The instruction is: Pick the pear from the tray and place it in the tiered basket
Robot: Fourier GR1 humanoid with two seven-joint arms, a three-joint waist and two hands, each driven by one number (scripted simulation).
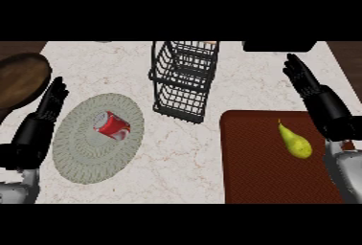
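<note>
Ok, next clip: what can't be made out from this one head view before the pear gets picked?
- Tiered basket: its top runs into the upper edge, so what the upper tier holds can't be told.
- Dark object at the counter's far edge: cut off, unidentifiable.
- Wooden board: cut by the left edge.
- Red can on the round mat: label too small to read.
- Pear on the tray: underside hidden.
</note>
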